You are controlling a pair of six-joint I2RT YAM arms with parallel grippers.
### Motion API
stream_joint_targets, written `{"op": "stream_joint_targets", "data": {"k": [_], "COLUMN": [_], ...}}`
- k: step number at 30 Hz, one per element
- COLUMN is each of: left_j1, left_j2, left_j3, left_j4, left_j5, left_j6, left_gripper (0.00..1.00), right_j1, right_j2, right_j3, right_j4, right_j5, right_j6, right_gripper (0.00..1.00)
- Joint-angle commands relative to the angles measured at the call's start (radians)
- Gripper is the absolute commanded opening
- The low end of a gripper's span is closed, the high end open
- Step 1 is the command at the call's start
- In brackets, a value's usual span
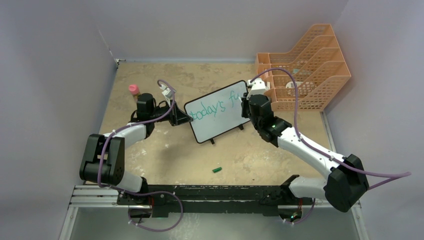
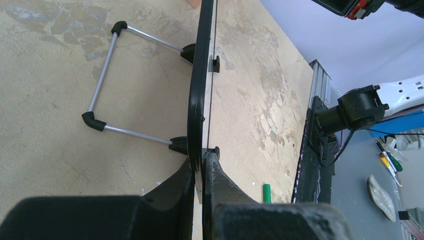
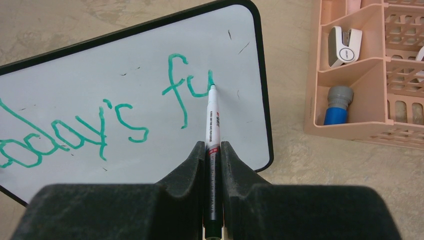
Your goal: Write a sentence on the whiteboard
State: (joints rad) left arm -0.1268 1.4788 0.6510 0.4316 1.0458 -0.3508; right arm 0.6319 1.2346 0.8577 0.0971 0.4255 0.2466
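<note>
The whiteboard [image 1: 220, 114] stands tilted on the table, its black frame round a white face that reads "today's fu" in green [image 3: 185, 87]. My left gripper [image 1: 181, 118] is shut on the board's left edge; in the left wrist view the board's frame [image 2: 198, 90] runs edge-on into the gripper [image 2: 204, 165]. My right gripper [image 3: 213, 150] is shut on a white marker [image 3: 213, 120], whose green tip touches the board at the end of the "u". In the top view the right gripper [image 1: 248, 106] is at the board's right end.
An orange mesh file rack [image 1: 305, 70] stands at the back right, holding a blue-and-grey item [image 3: 336, 104] and a white item [image 3: 344, 42]. A green marker cap [image 1: 217, 169] lies near the front. A pink-topped bottle [image 1: 133, 90] stands at the left.
</note>
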Motion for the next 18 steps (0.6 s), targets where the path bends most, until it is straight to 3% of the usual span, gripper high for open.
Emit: {"op": "stream_joint_targets", "data": {"k": [1,18], "left_j1": [0.001,0.001], "left_j2": [-0.022,-0.022], "left_j3": [0.03,0.031], "left_j4": [0.008,0.007], "left_j5": [-0.02,-0.02], "left_j6": [0.038,0.038], "left_gripper": [0.0,0.0], "right_j1": [-0.007,-0.008], "right_j2": [-0.021,-0.021], "right_j3": [-0.009,-0.018], "right_j4": [0.004,-0.017], "right_j5": [0.006,0.014], "right_j6": [0.012,0.014], "right_gripper": [0.0,0.0]}}
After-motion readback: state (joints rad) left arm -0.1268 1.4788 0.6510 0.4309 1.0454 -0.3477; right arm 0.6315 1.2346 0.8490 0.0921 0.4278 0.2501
